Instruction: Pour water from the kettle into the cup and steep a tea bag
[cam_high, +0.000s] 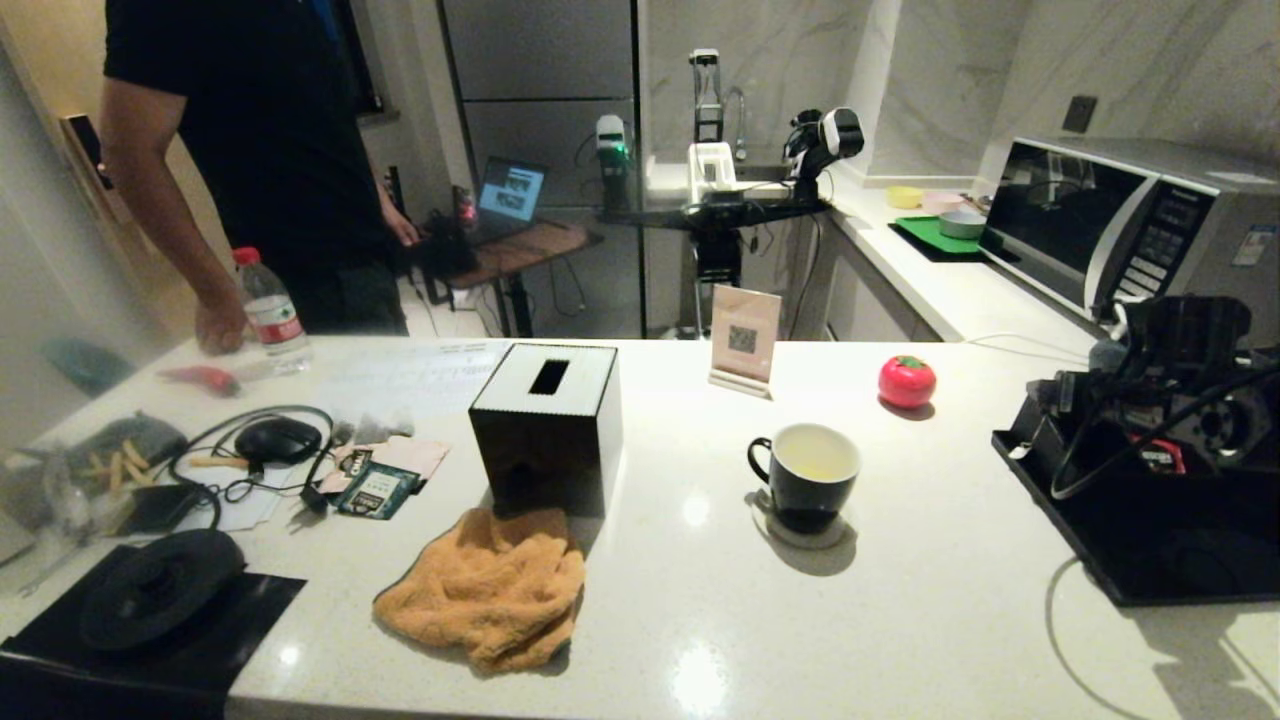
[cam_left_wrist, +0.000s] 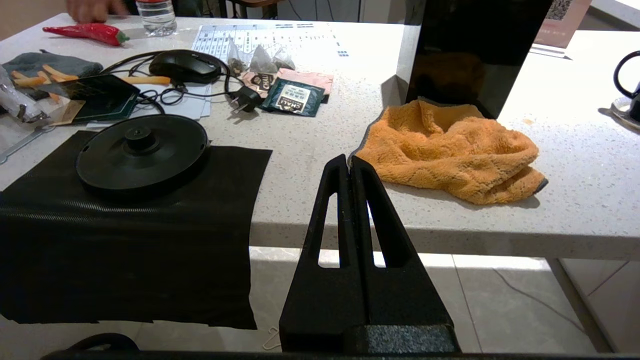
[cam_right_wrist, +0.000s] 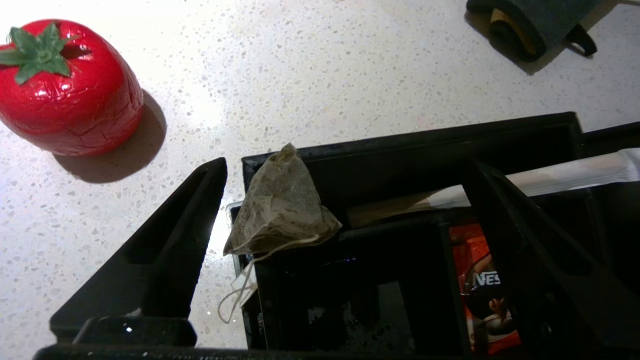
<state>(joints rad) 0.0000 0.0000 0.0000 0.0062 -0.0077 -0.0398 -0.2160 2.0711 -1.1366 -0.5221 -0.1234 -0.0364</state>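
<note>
Counter (cam_high: 700, 600), white, filling the head view; black tray (cam_high: 1150, 540) at right edge, right gripper (cam_right_wrist: 345, 200) above it, fingers spread wide either side of the tea bag (cam_right_wrist: 280, 210), which rests on the tray's rim; cup (cam_high: 806, 476) right of centre, pale water (cam_high: 812, 458) inside; left gripper (cam_left_wrist: 350, 165) at counter's near edge, fingers pressed together, empty.
</note>
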